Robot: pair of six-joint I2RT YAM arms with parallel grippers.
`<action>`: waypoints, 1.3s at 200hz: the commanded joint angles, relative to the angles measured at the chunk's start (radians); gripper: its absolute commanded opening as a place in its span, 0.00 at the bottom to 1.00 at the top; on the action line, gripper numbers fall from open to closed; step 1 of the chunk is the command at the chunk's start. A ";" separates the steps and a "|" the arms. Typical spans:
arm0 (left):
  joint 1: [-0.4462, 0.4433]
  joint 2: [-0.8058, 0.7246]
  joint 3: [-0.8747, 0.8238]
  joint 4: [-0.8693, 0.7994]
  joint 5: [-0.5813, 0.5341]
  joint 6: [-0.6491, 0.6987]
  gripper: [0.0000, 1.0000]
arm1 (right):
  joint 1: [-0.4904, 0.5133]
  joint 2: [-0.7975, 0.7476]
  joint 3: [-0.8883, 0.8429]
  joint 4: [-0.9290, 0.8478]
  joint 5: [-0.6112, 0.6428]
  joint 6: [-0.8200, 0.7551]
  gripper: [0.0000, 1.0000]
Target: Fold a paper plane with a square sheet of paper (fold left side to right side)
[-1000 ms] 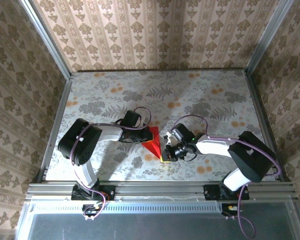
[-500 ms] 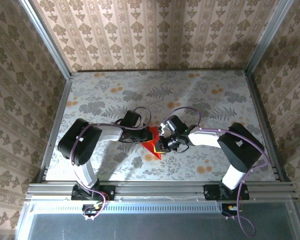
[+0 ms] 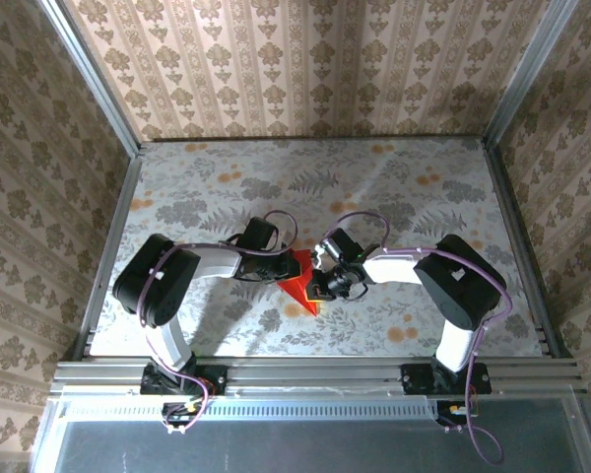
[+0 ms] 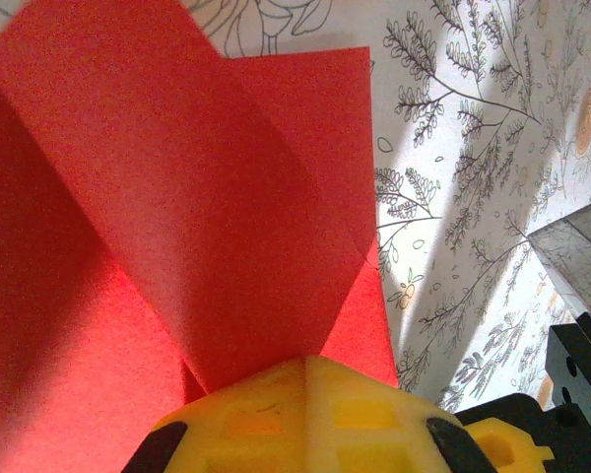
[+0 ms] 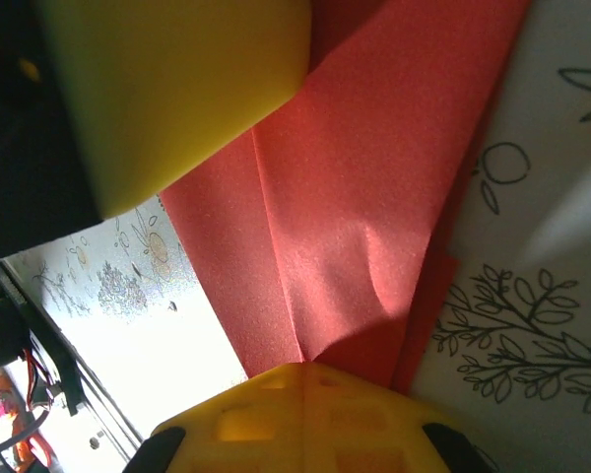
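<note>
Though your left claw (image 4: 305,372) and right claw (image 5: 300,376) are closed (fingers together), each tip touches the folded red sheet (image 3: 301,292).

A table covering (image 3: 404,187), pale and printed with grey ferns and orange blossoms, is spread beneath the jaws and is seen beyond them and to either side. Just beside the jaws its ferns are drawn in fine dark lines. Far beyond the jaws a back wall (image 3: 305,69) is papered in beige stripes with leaf motifs. A left wall (image 3: 30,197) and a right wall (image 3: 571,197) are papered alike. Metal posts (image 3: 89,74) are set at the far corners, well apart from the jaws. Behind the jaws a metal rail (image 3: 315,372) is laid across the near edge, with a white ruled strip (image 3: 305,409) and a grey panel (image 3: 315,443) behind it.
</note>
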 commanded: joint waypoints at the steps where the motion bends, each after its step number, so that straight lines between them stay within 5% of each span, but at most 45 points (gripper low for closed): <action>1: -0.001 -0.004 -0.004 -0.102 -0.064 0.032 0.00 | -0.002 0.020 -0.029 -0.075 0.060 -0.032 0.00; 126: -0.009 -0.217 -0.043 -0.056 -0.054 0.005 0.00 | -0.001 0.056 -0.139 -0.088 0.162 -0.042 0.00; 260: -0.112 -0.096 -0.085 0.083 -0.031 -0.074 0.00 | -0.001 0.062 -0.127 -0.133 0.194 -0.060 0.00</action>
